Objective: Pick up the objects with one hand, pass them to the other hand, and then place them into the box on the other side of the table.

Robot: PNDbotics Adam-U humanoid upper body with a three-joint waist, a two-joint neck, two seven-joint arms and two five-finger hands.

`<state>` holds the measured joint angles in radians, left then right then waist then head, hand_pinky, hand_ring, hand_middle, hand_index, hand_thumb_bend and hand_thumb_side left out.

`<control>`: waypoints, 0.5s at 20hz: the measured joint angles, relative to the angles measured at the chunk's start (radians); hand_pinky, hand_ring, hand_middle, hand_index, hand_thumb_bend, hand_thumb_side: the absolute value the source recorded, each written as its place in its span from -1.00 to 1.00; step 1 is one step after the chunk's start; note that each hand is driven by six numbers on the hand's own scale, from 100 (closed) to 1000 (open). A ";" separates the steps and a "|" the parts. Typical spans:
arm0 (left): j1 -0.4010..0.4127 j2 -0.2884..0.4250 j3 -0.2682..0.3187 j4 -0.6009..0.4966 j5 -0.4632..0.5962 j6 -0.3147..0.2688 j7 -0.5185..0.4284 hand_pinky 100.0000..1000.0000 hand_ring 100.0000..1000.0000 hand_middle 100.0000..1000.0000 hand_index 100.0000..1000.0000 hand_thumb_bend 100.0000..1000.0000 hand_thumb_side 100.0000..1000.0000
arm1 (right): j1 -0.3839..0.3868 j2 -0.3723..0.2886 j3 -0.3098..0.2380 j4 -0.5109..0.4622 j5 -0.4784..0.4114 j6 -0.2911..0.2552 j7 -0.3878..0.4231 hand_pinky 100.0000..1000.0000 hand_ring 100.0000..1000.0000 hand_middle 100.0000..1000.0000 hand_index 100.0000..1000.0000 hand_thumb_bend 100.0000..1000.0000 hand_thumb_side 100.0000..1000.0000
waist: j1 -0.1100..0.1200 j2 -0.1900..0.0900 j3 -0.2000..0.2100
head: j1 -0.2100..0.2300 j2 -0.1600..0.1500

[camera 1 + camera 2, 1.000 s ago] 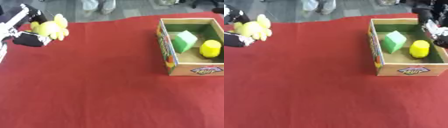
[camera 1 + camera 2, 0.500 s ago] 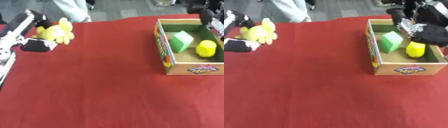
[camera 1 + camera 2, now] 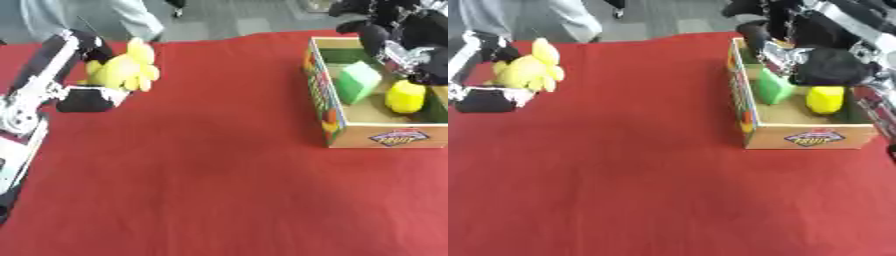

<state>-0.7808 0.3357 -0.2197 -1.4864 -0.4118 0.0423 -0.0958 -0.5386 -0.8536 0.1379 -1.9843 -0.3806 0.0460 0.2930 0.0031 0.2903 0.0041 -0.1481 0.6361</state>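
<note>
A yellow soft toy is held above the red tablecloth at the far left, with my left hand (image 3: 85, 95) shut on it. A cardboard fruit box (image 3: 379, 136) stands at the right of the table. Inside it lie a green block (image 3: 359, 81) and a yellow block (image 3: 406, 96). My right hand (image 3: 776, 35) hangs over the box's far end with its fingers relaxed and nothing in them.
The red cloth (image 3: 201, 180) covers the whole table, and its far edge meets a grey floor. A person's legs (image 3: 83, 17) stand beyond that edge at the upper left.
My left hand has carried the soft toy rightward, toward the table's middle. My right hand has come in from the far right and now hangs over the box.
</note>
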 measured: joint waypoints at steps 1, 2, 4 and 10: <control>0.003 -0.012 -0.001 0.000 -0.005 -0.007 0.016 0.08 -0.12 -0.44 -0.13 -1.00 -0.90 | -0.006 0.004 0.008 0.000 0.009 0.007 0.007 0.77 0.92 0.55 0.74 -1.00 -0.42 | -0.002 0.000 0.002 | -0.005 0.003; 0.007 -0.022 -0.003 0.000 -0.011 -0.013 0.031 0.08 -0.12 -0.44 -0.12 -1.00 -0.90 | -0.011 0.007 0.015 0.000 0.019 0.013 0.012 0.77 0.92 0.55 0.74 -1.00 -0.46 | -0.004 0.000 0.003 | -0.009 0.004; 0.013 -0.042 -0.006 0.000 -0.024 -0.027 0.064 0.08 -0.12 -0.44 -0.12 -1.00 -0.89 | -0.018 0.010 0.028 0.000 0.041 0.026 0.021 0.77 0.93 0.56 0.74 -1.00 -0.41 | -0.007 0.000 0.004 | -0.017 0.004; 0.025 -0.096 -0.018 0.000 -0.079 -0.069 0.159 0.08 -0.12 -0.44 -0.12 -1.00 -0.88 | -0.039 0.026 0.068 0.000 0.125 0.062 0.043 0.76 0.94 0.58 0.75 -1.00 -0.42 | -0.014 0.000 0.011 | -0.036 0.014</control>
<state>-0.7558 0.2396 -0.2375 -1.4861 -0.4904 -0.0265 0.0629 -0.5773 -0.8280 0.2060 -1.9845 -0.2560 0.1082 0.3364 -0.0105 0.2903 0.0151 -0.1839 0.6498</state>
